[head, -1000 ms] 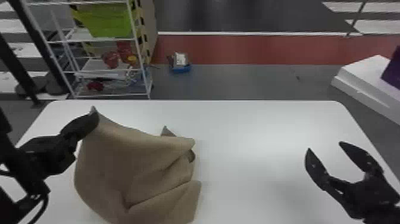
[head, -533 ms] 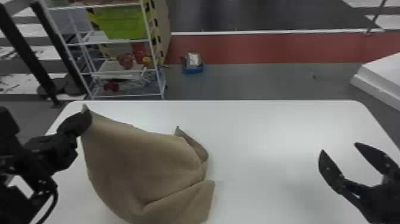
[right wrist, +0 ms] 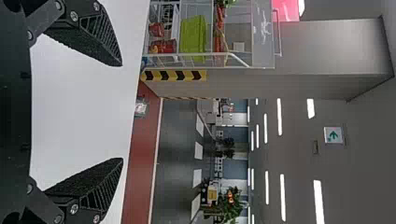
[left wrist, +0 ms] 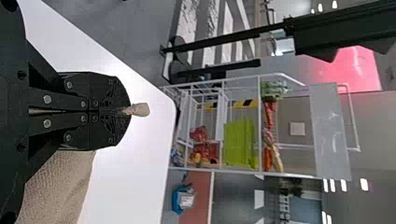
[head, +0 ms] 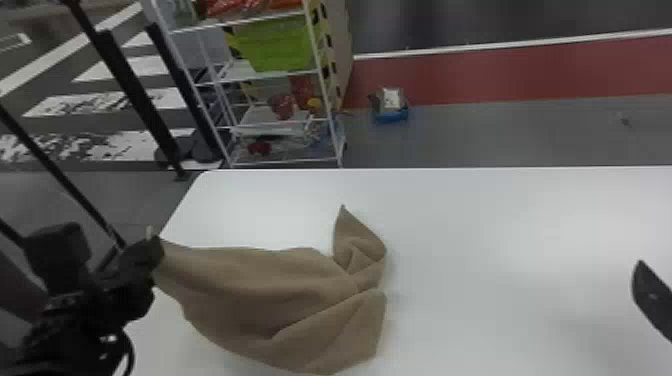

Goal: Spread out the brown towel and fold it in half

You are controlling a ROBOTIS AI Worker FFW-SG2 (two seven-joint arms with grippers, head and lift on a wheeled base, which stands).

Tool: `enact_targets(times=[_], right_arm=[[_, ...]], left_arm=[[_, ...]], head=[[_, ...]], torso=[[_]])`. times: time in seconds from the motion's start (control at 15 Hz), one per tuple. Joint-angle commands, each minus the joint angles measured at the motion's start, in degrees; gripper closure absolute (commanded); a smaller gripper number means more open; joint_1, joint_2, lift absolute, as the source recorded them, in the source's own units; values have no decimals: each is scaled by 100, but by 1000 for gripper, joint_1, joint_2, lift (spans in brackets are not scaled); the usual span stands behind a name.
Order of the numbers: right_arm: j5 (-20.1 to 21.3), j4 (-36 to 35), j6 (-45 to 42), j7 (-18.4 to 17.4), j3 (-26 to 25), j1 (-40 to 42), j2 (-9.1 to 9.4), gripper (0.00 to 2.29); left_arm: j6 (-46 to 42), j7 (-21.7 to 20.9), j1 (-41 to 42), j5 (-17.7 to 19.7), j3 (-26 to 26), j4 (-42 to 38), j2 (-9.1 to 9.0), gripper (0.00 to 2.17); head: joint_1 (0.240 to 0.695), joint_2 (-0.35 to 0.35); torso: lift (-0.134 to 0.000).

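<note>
White counter [head: 500,210] is supporting the brown towel [head: 260,285] toward its left side. Relative to the earlier head views, the left pincer [left wrist: 130,111], closing firmly on one corner, is drawing cloth leftward and nearer the robot; spreading is apparently advancing, with folding still awaiting. Creases are perhaps concealing overlapped layers. Right pincer [right wrist: 122,112] is waiting wide open. Head camera is also turning left.
</note>
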Motion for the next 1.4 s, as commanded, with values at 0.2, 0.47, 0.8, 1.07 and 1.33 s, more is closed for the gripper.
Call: enact_targets(times=[0.2,0.47,0.8,1.07,1.33], right_arm=[[9,-20,-16,9,49,-20,8,167],[1,-37,-139,44,13,50,8,167],[-43,-99,-209,123,-75,138,17,174],[-43,-99,-192,132,-57,147,25,174],[1,-81,-121,167,-92,173,43,174]], left_arm=[[474,476,116,-388,-4,70,-15,6],[597,1144,-16,-1399,-443,52,-15,19],[456,1636,-16,-1671,-540,61,-15,19],[52,98,10,-924,-487,-150,-15,93],[210,-1106,-403,-335,-742,140,-15,93]], head=[[695,319],[695,350],[695,350],[695,350],[695,252]], torso=[[-124],[-124],[-124],[-124],[-124]])
